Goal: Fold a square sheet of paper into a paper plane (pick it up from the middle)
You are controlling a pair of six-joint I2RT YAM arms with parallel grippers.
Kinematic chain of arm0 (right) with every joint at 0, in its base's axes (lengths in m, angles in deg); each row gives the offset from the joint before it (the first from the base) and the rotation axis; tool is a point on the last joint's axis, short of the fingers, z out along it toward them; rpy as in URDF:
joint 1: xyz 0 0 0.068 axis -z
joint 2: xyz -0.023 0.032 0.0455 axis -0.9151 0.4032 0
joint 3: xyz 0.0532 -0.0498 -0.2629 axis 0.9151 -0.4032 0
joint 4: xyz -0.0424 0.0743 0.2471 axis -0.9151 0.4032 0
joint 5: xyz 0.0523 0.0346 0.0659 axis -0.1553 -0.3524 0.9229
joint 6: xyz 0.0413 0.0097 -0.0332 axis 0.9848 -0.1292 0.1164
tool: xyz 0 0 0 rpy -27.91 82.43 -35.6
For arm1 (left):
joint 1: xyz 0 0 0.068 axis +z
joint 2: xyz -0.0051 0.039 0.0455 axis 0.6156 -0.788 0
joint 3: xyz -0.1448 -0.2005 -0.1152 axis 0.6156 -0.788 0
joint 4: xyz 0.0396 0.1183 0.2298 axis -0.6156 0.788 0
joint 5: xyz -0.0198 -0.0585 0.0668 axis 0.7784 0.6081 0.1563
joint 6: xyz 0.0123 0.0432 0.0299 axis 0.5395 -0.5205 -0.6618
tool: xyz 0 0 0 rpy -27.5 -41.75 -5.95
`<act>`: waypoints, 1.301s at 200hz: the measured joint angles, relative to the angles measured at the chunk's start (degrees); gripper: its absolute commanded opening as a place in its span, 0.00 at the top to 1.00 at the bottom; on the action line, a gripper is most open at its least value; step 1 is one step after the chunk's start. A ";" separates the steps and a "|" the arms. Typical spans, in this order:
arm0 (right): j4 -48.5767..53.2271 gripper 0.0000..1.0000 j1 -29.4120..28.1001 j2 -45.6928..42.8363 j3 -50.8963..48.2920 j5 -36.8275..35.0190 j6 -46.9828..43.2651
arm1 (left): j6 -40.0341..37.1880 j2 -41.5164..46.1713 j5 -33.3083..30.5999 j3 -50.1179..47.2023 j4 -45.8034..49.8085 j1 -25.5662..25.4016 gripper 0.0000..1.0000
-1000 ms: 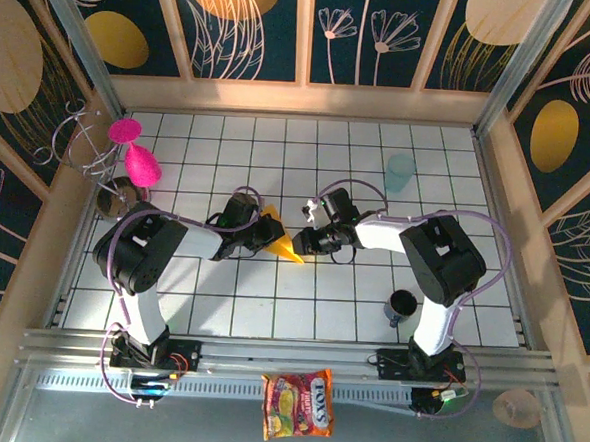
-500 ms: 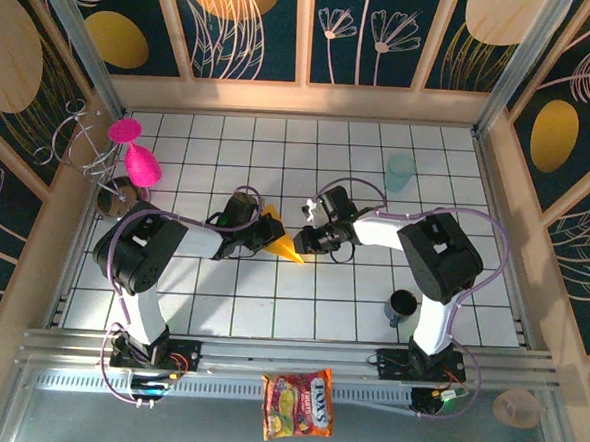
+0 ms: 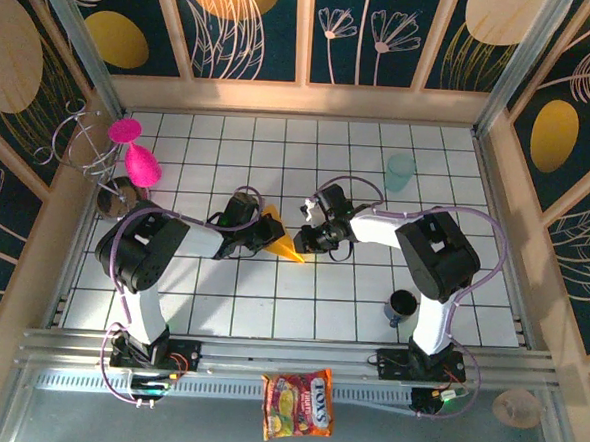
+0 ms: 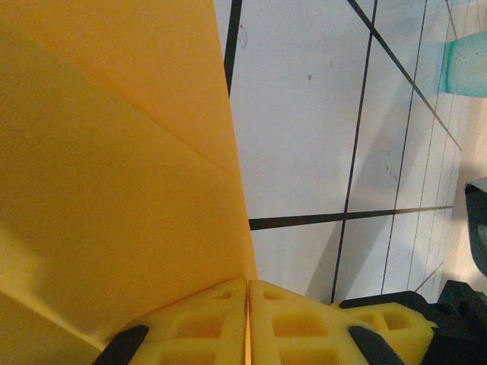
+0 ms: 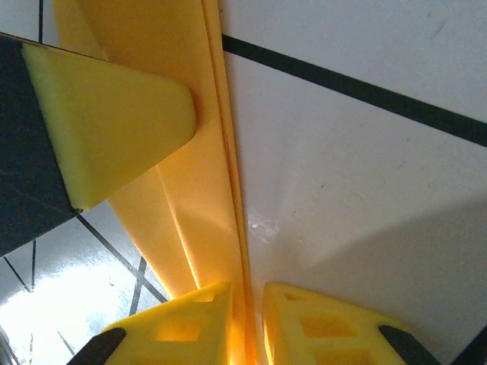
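Note:
The orange-yellow sheet of paper point(image 3: 283, 241) is folded into a slim pointed dart and stands on edge at mid-table, its tip toward the near right. My left gripper point(image 3: 258, 233) is shut on its rear part; in the left wrist view the pads point(image 4: 247, 283) meet on the paper point(image 4: 114, 190). My right gripper point(image 3: 308, 240) is at the pointed end. In the right wrist view its jaws point(image 5: 247, 293) straddle the paper's folded edge point(image 5: 199, 199) with a thin gap beside it. A left fingertip point(image 5: 106, 129) presses the paper farther along.
A teal cup point(image 3: 399, 172) stands at the back right and shows again point(image 4: 464, 65) in the left wrist view. A dark cup point(image 3: 402, 306) sits by the right arm's base. A pink glass and a wire rack stand far left. A snack packet point(image 3: 299, 404) lies beyond the near rail.
My right gripper has stayed at the paper's pointed end and its jaws have narrowed around the edge. The left gripper and the paper have stayed put.

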 measured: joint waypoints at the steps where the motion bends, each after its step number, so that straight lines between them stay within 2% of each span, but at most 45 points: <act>1: 0.00 0.79 0.00 0.00 0.00 -0.02 0.00 | -0.02 0.00 0.00 0.00 0.00 0.00 0.89; 70: -0.31 0.77 -0.04 -0.70 -0.37 -0.11 0.57 | -0.15 -0.31 0.15 0.48 0.37 0.09 0.89; 109: -2.93 0.75 0.74 -5.70 -2.67 -1.01 2.60 | -0.44 -0.33 0.13 1.07 1.70 0.11 0.89; 137: -5.99 0.84 1.42 -8.31 -2.51 1.99 3.13 | -0.46 -0.35 0.15 1.27 2.08 0.11 0.89; 171: -6.97 0.93 0.39 -5.53 -1.51 6.19 3.34 | -0.52 -0.37 0.15 1.49 2.56 0.11 0.89; 260: -5.44 0.97 -0.96 0.70 1.18 7.93 2.34 | -0.85 -0.37 0.07 2.08 3.93 0.11 0.89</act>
